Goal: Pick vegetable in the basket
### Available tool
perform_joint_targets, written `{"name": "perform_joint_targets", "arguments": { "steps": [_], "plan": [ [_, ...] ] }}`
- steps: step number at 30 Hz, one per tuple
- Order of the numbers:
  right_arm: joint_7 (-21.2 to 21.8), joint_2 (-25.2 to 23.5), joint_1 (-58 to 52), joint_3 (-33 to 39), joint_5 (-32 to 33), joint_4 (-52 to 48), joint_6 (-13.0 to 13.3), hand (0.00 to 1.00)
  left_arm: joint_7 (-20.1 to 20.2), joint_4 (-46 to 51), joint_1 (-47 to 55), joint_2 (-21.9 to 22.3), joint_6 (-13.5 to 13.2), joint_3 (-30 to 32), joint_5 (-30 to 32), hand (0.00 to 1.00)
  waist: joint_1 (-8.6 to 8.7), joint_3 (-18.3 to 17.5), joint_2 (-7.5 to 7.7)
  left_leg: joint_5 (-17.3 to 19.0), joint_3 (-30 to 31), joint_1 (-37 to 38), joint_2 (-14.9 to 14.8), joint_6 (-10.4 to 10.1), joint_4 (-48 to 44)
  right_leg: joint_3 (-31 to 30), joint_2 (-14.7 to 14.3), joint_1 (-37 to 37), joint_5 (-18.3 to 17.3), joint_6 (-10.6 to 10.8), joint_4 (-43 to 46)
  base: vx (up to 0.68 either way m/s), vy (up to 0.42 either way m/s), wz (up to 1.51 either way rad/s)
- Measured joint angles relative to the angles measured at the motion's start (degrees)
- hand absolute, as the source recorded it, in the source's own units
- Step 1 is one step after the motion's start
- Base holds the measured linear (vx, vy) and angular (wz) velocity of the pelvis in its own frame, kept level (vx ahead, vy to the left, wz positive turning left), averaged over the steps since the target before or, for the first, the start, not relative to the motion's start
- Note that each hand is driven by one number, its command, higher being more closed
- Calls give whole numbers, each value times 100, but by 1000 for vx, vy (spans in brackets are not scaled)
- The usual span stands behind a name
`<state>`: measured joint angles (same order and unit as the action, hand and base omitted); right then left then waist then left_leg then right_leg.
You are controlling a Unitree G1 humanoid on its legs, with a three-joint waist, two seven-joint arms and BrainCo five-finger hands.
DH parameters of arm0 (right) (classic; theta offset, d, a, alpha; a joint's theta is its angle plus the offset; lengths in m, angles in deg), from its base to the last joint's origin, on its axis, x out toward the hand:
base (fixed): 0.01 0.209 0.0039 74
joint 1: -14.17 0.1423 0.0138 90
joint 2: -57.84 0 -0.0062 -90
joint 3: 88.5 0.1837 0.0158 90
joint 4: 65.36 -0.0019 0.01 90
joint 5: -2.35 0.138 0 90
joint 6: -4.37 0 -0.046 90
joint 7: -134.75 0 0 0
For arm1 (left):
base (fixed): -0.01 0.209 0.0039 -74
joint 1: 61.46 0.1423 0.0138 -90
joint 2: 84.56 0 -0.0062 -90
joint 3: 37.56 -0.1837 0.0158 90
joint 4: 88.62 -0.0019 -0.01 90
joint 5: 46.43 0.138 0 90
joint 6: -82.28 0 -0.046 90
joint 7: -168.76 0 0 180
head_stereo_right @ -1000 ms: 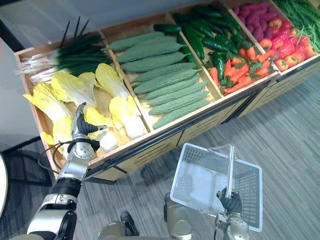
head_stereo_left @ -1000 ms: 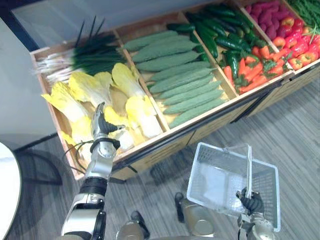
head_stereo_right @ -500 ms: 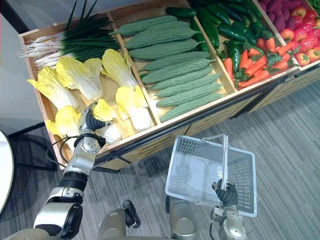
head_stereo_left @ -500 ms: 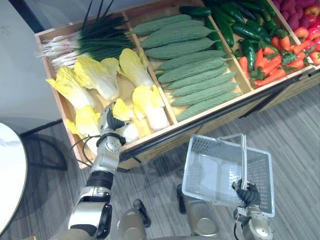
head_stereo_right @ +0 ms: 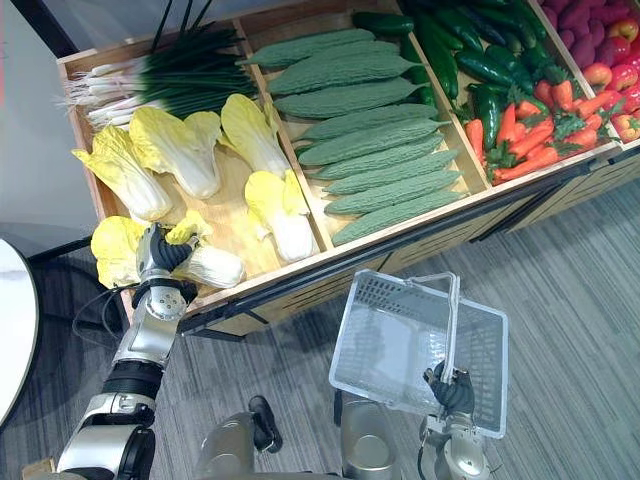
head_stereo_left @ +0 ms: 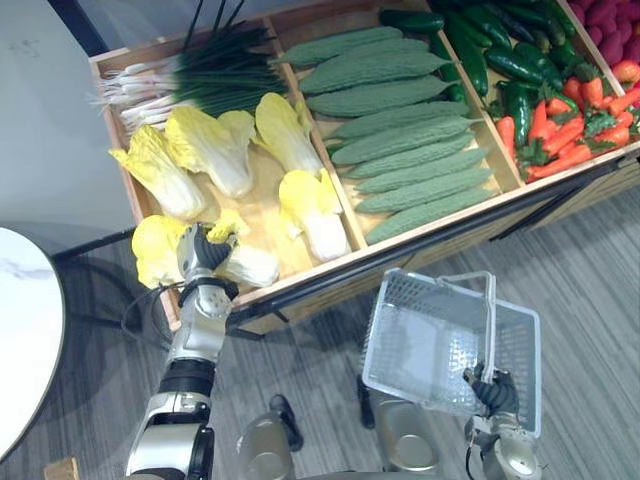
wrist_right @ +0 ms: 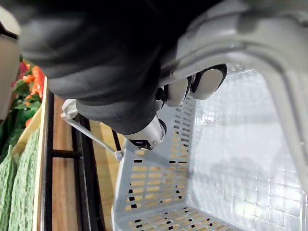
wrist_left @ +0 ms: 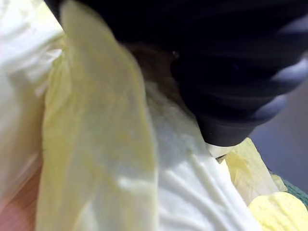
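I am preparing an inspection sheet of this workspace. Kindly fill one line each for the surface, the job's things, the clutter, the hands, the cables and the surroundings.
Surface: wooden display stand divided into compartments, each holding one or more kinds of vegetable.
Job's things: napa cabbage lying at the front of the leftmost compartment; plastic basket empty, tilted, held above the floor.
Clutter: other cabbages, green onions, bitter gourds, cucumbers, carrots.
Hands: left hand on the napa cabbage, grip hidden; right hand curled round the basket's handle.
Cables: black cables at both wrists, the left one looping out.
Surroundings: grey plank floor; white round table at the robot's left.
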<state>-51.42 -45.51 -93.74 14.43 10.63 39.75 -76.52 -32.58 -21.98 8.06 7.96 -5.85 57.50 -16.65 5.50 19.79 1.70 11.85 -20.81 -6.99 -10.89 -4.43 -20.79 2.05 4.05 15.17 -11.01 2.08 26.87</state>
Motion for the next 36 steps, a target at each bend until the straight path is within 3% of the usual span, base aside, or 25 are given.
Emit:
{"name": "perform_joint_targets", "arguments": {
  "steps": [5, 13, 19, 25, 28, 29, 30, 31, 32, 34, 35, 36],
  "plan": [
    [-22, 6, 29, 241, -4, 18, 0, 100, -10, 663, 271, 129, -62, -251, -171, 100, -3, 0, -2, -4, 30, 29, 102, 5, 68, -2, 16, -14, -20, 29, -5, 27, 4, 5],
    [-106, -2, 46, 581, -11, -33, 32, 100, -263, 2131, 466, 550, -500, -603, -359, 100, 21, -3, -2, 29, 21, 200, 87, 8, 27, -129, -32, -175, -26, 37, -16, 1, 1, -2],
    [-225, -143, -138, 630, 1, -1128, 33, 100, -394, 3183, 953, 901, -709, -735, -533, 100, -11, -33, -26, 616, 169, 181, -187, -55, -712, -661, -407, -91, -52, 35, 191, -63, 11, -54],
    [-396, -347, -618, 696, 4, -2191, 55, 100, -316, 3825, 1322, 1147, -987, -1596, -685, 100, 33, -428, -52, 821, -556, 383, -212, 21, -837, -1342, -602, 154, -8, 197, 291, -1, 67, -62],
    [-421, -472, -616, 571, -146, -2668, 37, 100, -143, 3918, 1330, 1186, -1136, -1691, -906, 100, 77, -502, -70, 924, -1119, 569, -364, 79, -911, -1581, -818, 343, 337, 254, 107, -11, 53, -121],
    [-432, -469, -589, 519, -230, -2744, 35, 100, -115, 3917, 1331, 1191, -1136, -1691, -943, 100, 61, -502, -70, 951, -1318, 651, -438, 85, -901, -1389, -788, 427, 413, 201, 31, -70, 26, -151],
    [-453, -450, -542, 399, -352, -2868, 36, 100, -109, 3913, 1365, 1216, -1135, -1736, -979, 100, 74, -502, -75, 974, -1670, 799, -489, 96, -818, -764, -537, 468, 311, -106, -136, -86, 54, -148],
    [-482, -447, -520, 265, -476, -2979, 36, 100, -103, 3913, 1437, 1230, -1135, -1847, -1021, 100, 72, -503, -67, 974, -2057, 1073, -473, 96, -661, 139, -74, 473, 228, -235, -141, -50, 52, -148],
    [-481, -442, -501, 184, -525, -3015, 36, 100, -98, 3912, 1486, 1233, -1135, -1900, -1038, 100, 56, -506, -57, 974, -2272, 1226, -471, 96, -601, 605, 154, 438, 226, -261, -140, -2, 30, -160],
    [-454, -331, -245, -113, -716, -2986, 36, 100, -23, 3854, 1548, 1233, -1201, -1972, -1148, 100, 40, -557, -61, 974, -2927, 1623, -431, 100, -429, 2431, 939, 256, 180, -530, -46, 56, -17, -171],
    [-427, -260, -108, -162, -733, -2941, 36, 100, 4, 3824, 1535, 1231, -1227, -1962, -1175, 100, 34, -565, -63, 973, -3072, 1698, -407, 101, -348, 2844, 1104, 226, 152, -597, 10, 113, -102, -200],
    [-326, -45, 303, -274, -741, -2709, 45, 100, 7, 3704, 1529, 1226, -1254, -1969, -1219, 100, 20, -594, -24, 972, -3402, 1838, -315, 101, -208, 3667, 1421, 156, 173, -680, 164, 85, -100, -171]
  ]
}}
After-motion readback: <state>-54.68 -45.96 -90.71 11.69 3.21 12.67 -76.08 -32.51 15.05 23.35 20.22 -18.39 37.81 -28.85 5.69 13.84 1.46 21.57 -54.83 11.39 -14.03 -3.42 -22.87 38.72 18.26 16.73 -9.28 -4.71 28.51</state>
